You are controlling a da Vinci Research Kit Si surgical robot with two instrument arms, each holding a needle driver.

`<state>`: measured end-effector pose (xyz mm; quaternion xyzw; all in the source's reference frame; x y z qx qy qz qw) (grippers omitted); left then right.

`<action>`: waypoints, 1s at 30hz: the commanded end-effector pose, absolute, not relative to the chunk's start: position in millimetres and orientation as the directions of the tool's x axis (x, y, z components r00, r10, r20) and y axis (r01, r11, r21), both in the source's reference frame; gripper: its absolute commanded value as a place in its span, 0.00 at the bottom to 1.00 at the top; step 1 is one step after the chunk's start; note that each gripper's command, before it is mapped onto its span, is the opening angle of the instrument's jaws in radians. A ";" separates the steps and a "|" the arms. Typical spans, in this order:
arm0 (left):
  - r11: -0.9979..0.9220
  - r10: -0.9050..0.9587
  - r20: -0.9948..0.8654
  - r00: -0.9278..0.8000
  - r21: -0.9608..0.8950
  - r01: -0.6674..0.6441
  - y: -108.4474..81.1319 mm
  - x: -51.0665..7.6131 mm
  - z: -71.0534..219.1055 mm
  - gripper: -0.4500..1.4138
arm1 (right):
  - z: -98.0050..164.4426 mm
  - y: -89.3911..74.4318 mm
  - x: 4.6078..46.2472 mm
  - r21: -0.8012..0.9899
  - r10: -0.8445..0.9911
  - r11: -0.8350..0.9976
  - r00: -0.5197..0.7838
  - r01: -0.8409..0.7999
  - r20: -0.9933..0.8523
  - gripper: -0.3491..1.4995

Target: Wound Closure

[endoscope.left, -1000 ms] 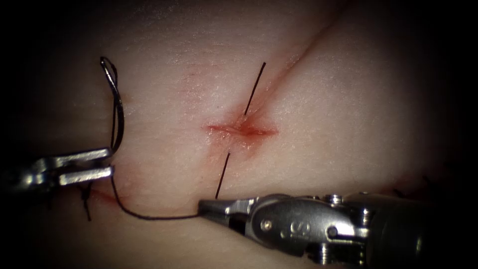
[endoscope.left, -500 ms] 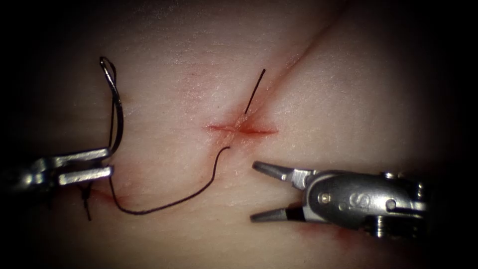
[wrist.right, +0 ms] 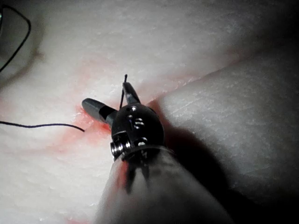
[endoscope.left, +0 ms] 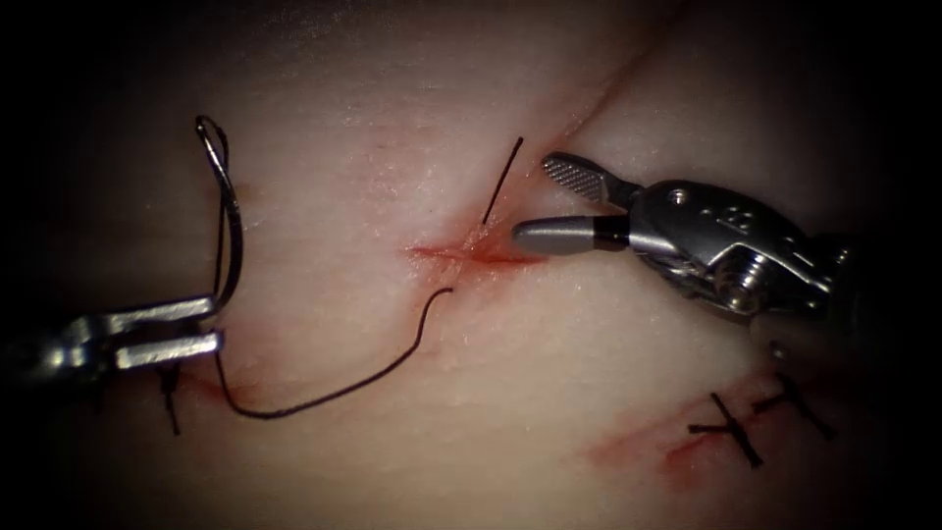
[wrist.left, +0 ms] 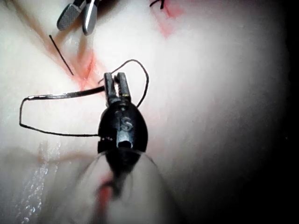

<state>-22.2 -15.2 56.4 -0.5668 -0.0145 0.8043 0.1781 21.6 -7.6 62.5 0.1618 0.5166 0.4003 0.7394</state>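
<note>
The needle (endoscope.left: pixel 228 211) lies outside the tissue (endoscope.left: pixel 334 118), well left of the cut (endoscope.left: pixel 476 255). Its long axis runs near upright, the curve rising from the holding jaws to a bend at 12 o'clock. The left tool (endoscope.left: pixel 167 332) has its jaws shut on the needle at the lower end of its curve. The left wrist view shows the needle (wrist.left: pixel 65 95) lying crosswise from those jaws (wrist.left: pixel 117 86), the bend pointing to 9 o'clock.

The thread (endoscope.left: pixel 324 393) sags from the left tool in a slack arc, entering the skin just at 7 o'clock of the cut. A short cut end of thread (endoscope.left: pixel 501 182) stands out of the cut toward 1 o'clock.

The right tool (endoscope.left: pixel 535 201) sits just right of that end, jaws wide open and holding nothing, the lower jaw at the red fluid (endoscope.left: pixel 491 260). The right wrist view sets the cut end (wrist.right: pixel 124 91) beside one open jaw (wrist.right: pixel 112 105).

Cut ends of earlier stitches (endoscope.left: pixel 731 432) lie at 4 o'clock.
</note>
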 end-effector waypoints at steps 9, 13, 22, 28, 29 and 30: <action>-0.936 0.305 -0.906 -0.294 -0.227 -0.269 -15.8 -22.6 57.0 0.00 | 66.8 -7.1 23.9 0.665 0.797 0.573 0.134 -0.478 -0.589 0.76; -0.936 0.304 -0.906 -0.295 -0.227 -0.269 -15.8 -22.6 57.0 0.00 | 67.2 -6.8 24.8 0.668 0.805 0.560 0.133 -0.491 -0.578 0.69; -0.936 0.304 -0.906 -0.295 -0.227 -0.268 -15.9 -22.5 56.9 0.00 | 66.7 -7.2 25.0 0.630 0.776 0.599 0.165 -0.494 -0.609 0.00; -0.936 0.304 -0.906 -0.295 -0.227 -0.268 -15.9 -22.5 56.9 0.00 | 65.6 -7.8 24.9 0.616 0.739 0.642 0.152 -0.457 -0.657 0.00; -0.936 0.304 -0.906 -0.295 -0.227 -0.268 -15.9 -22.5 56.9 0.00 | 65.3 -7.8 24.8 0.611 0.732 0.649 0.154 -0.453 -0.664 0.00; -0.936 0.304 -0.906 -0.295 -0.227 -0.268 -15.9 -22.5 56.9 0.00 | 65.0 -7.8 24.8 0.609 0.729 0.652 0.151 -0.452 -0.668 0.00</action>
